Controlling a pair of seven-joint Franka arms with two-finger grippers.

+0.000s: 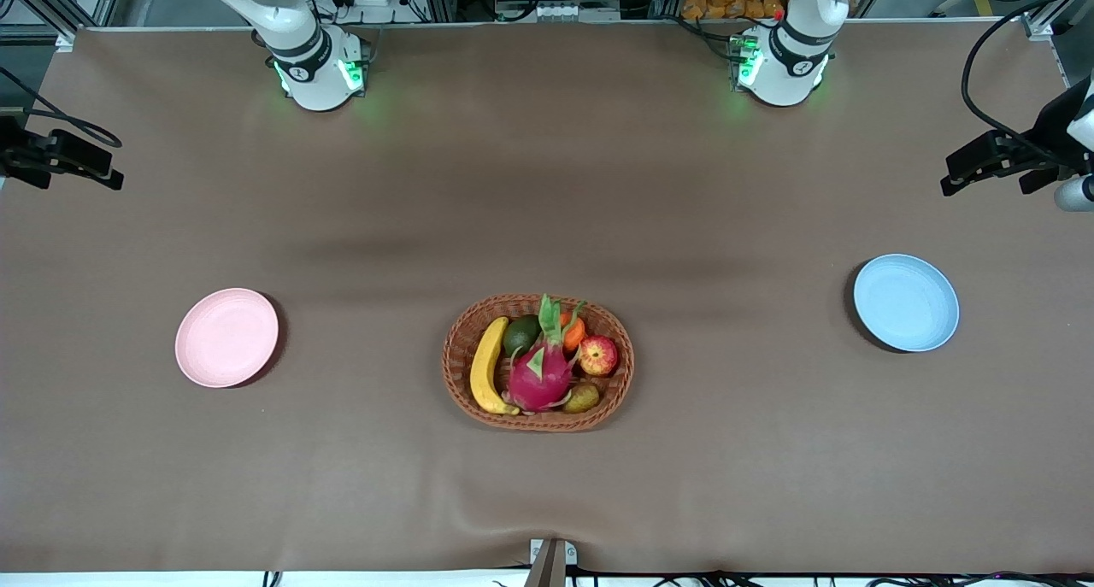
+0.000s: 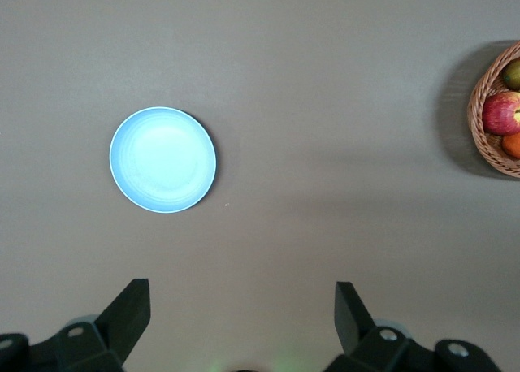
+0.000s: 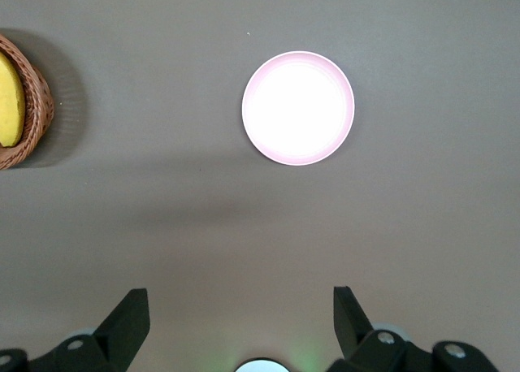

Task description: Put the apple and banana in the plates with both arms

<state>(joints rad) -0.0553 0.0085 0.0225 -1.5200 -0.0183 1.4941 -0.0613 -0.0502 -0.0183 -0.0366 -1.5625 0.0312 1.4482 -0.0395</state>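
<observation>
Nothing is placed yet: my left gripper (image 2: 240,323) and right gripper (image 3: 236,323) hang spread and empty, while the red-yellow apple (image 1: 598,355) and long yellow banana (image 1: 487,366) lie in the oval wicker basket (image 1: 457,348), midway between the bare pale pink plate (image 1: 226,337) and pale blue plate (image 1: 906,302).

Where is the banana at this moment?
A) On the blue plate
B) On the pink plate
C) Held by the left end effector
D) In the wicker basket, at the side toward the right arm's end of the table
D: the banana lies inside the wicker basket, along its rim toward the right arm's end, while the pink plate and the blue plate hold nothing.
</observation>
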